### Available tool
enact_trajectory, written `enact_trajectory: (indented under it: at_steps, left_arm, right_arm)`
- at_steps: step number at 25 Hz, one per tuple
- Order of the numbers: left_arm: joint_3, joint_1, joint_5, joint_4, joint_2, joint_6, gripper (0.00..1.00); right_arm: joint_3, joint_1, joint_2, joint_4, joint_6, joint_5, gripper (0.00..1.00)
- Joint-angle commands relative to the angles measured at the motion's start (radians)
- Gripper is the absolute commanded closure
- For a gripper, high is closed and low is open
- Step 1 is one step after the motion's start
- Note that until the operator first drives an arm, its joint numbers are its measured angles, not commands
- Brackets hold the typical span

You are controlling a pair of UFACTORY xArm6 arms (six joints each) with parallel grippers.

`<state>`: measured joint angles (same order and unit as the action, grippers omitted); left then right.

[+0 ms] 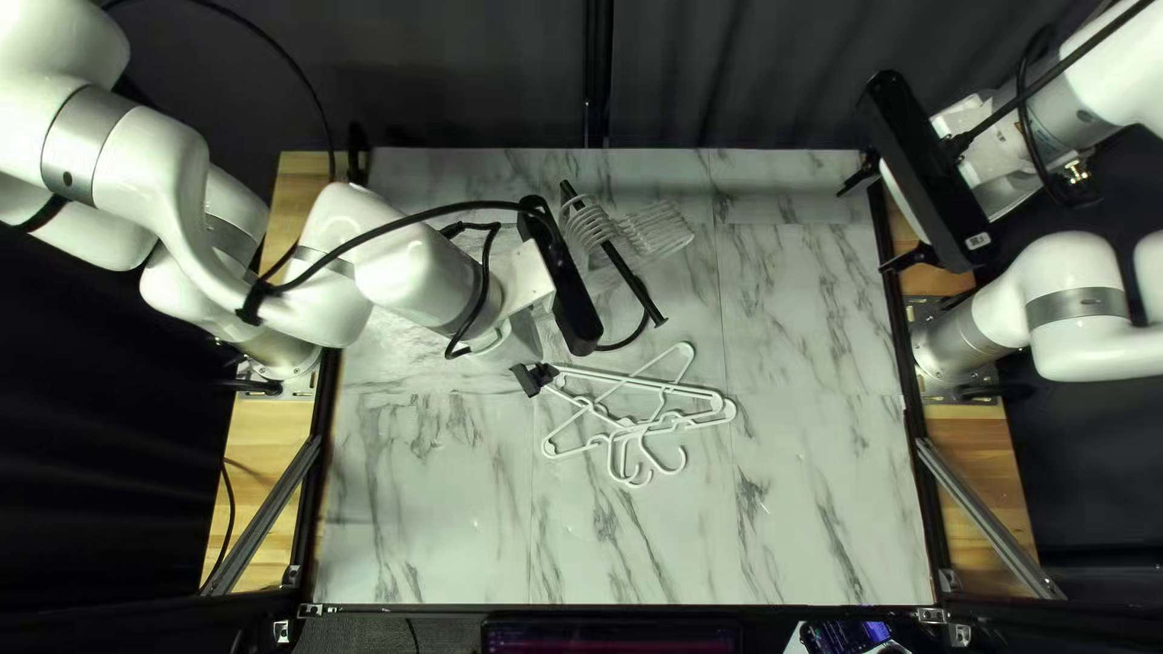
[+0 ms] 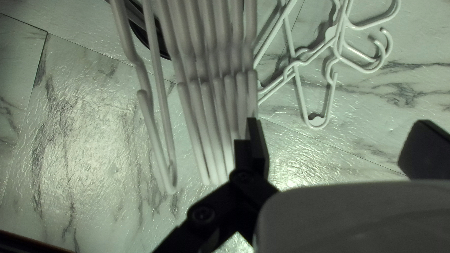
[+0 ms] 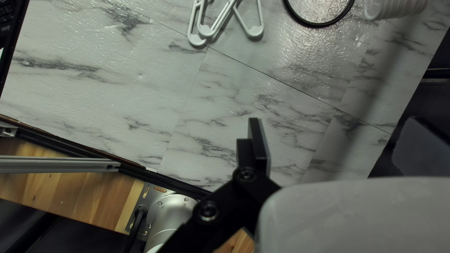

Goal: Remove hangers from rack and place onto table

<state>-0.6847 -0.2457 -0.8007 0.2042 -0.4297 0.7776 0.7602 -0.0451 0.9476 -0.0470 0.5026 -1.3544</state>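
White plastic hangers (image 1: 624,426) lie loosely overlapped on the marbled table (image 1: 812,533), mid-surface, hooks toward the near edge. More white hangers (image 1: 654,230) hang in a row on a slim black rack (image 1: 630,285).

Top left view: Left arm reaches in from the left edge, forearm slanting down to mid-table, wrist just beside the rack. Left gripper (image 1: 533,378) shows one dark fingertip at the end of the loose hangers; cannot tell whether they touch. Right arm folded at the right edge, right gripper (image 1: 882,218) raised by the far right corner, aimed inward. Small pale label on its black bar-shaped camera (image 1: 927,170); print too small to tell.

Left wrist view: Jaws spread wide, nothing pinched. Racked hangers run down beside and behind one finger; whether they touch it, cannot tell. Loose hangers lie ahead on the table, three hooks showing.

Right wrist view: Jaws spread wide, bare table beneath. Loose hangers' ends well ahead, a curve of black ring (image 3: 321,24) near them. Black keyboard (image 3: 5,16) off to one side, key marks unreadable.
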Motion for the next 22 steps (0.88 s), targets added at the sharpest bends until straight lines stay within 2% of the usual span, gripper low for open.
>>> enact_trajectory:
  at_steps: [1,11,22]
  left_arm:
    - [0.012,0.009,0.015,-0.006,-0.006,-0.016,0.00]
    - [0.042,0.020,0.046,-0.022,-0.016,-0.037,0.00]
    - [0.027,0.016,0.027,-0.018,-0.018,-0.034,0.00]
  right_arm:
    - [0.000,0.000,0.000,0.000,0.000,0.000,0.00]
    - [0.000,0.000,0.000,0.000,0.000,0.000,0.00]
    - [0.000,0.000,0.000,0.000,0.000,0.000,0.00]
